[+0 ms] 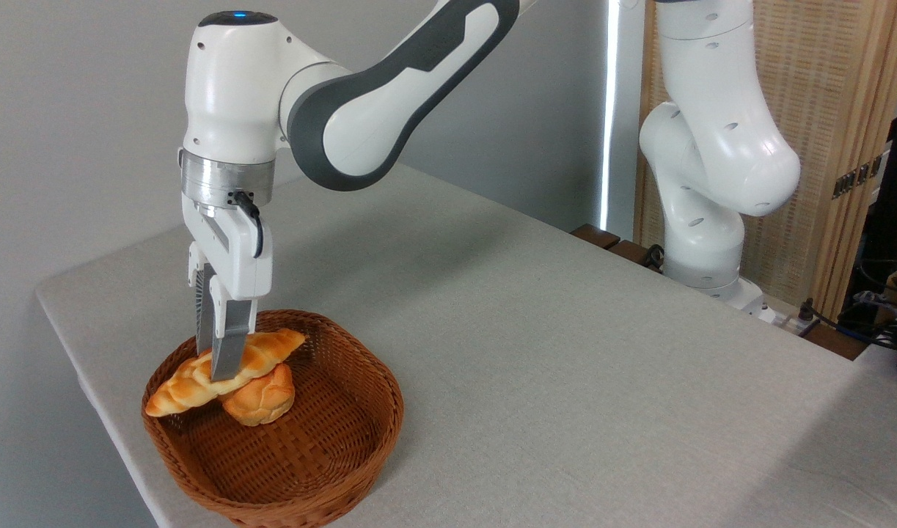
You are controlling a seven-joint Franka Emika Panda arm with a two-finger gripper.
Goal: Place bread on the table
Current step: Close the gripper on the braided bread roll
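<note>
The white two-finger gripper (215, 363) is pointing down at a slight tilt into the basket, and its two grey ribbed fingers (228, 341) are standing narrow, pinching the middle of the long, braided golden-orange bread loaf (265, 352) between them. The near finger is covering the loaf's centre, so the exact contact on the far side is hidden. The loaf is lying slantwise, its left tapered end reaching over the basket's left rim and its right end pointing up toward the back rim. It is sitting on top of a small round knotted bun (261, 400) of the same golden colour, which is resting near the middle of the basket; whether the loaf is pressing on the bun or just clearing it cannot be told.

Both breads are sitting inside the round brown woven wicker basket (331, 455), whose right half is showing bare weave. The basket is standing near the front left corner of the large tabletop covered in light grey-beige cloth (536, 352), which is stretching away to the right and back.

Above the gripper, a silver ring is joining the hand to the white and dark grey robot arm (360, 110), which is bending up and to the right out of view. The arm's white base column (701, 169) is standing beyond the table's far right edge, in front of a pale woven screen (822, 110).
</note>
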